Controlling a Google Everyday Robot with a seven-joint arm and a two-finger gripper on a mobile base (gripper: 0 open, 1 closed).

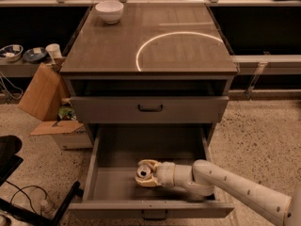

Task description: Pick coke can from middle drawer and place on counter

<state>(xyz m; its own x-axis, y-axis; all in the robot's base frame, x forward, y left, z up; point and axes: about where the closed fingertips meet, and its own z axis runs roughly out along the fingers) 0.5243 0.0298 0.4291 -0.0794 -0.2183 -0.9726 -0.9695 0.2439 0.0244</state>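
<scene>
Camera view shows us the arm (235, 188) reaching low from the right into the open middle drawer (117, 147), its gripper (142, 173) pinching the coke can (143, 172).

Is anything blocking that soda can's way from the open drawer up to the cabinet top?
Nothing visible does. The gripper is closed around the soda can in the open drawer. The counter above is mostly bare; only a white bowl sits at its far left corner.
</scene>
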